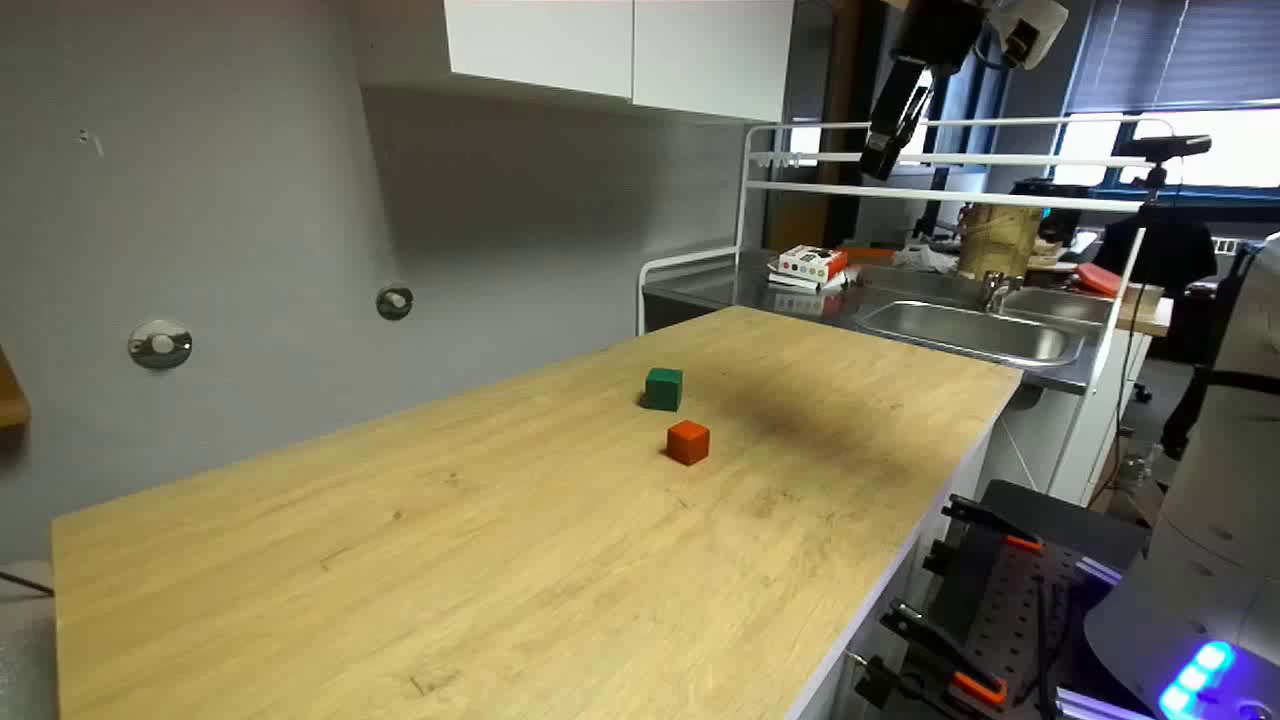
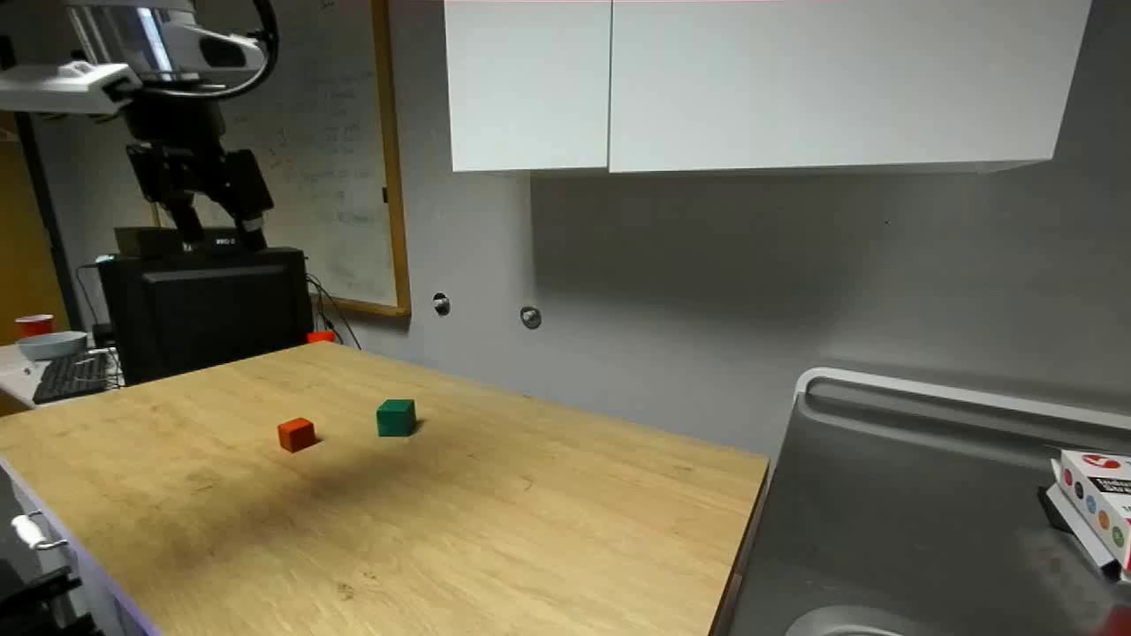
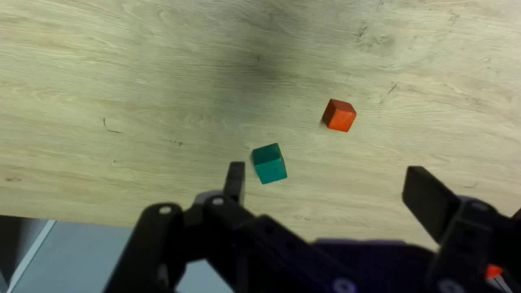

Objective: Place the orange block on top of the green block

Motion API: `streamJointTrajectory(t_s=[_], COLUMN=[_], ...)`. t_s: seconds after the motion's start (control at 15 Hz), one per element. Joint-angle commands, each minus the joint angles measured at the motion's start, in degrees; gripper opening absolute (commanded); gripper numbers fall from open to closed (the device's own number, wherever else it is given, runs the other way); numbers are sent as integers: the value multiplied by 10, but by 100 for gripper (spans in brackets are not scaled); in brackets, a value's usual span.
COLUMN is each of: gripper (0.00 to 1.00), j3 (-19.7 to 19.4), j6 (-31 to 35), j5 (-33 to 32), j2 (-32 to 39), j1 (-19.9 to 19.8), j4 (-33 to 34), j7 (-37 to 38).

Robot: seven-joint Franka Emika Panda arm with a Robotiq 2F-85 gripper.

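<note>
My pincer (image 2: 223, 237) is released, its two dark fingers (image 3: 429, 199) spread well apart. In an exterior view it hangs high over the level of the wooden tabletop (image 2: 530, 530), at 11 o'clock from the orange block (image 2: 297, 435), a small orange-red cube sitting flat on that wood. At 3 o'clock from that cube sits the green block (image 2: 396, 418), dark green, plain-faced and also flat on the wood. The two are near each other but apart, bare wood between them.

In an exterior view, measured from the green block, the orange block lies at 5 o'clock, a steel sink (image 1: 975, 330) between 2 and 3, a white-and-red box (image 1: 810, 262) between 1 and 2, and a white wall cabinet (image 1: 620, 45) at 12.

In the wrist view, looking down, the green block is close to the middle, and the orange block is at 2 o'clock from it. My fingers stand along the 6 o'clock edge: one shows at about 8 o'clock from the green block, just beside it in this line of sight; the other a little past 3 o'clock, farther off. A soft shadow (image 3: 256, 69) falls on the wood at 12 o'clock.
</note>
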Motion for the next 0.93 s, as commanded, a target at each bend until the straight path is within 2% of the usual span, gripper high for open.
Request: streamJointTrajectory(t_s=[0.0, 0.53, 0.67, 0.87], gripper=[100, 100, 100, 100], j3=[2, 5, 7, 18], j6=[-1, 3, 11, 42], j5=[2, 1, 6, 25], j2=[0, 16, 45, 128], j1=[-3, -4, 1, 23], j4=[1, 7, 12, 23], j7=[-2, 5, 10, 16])
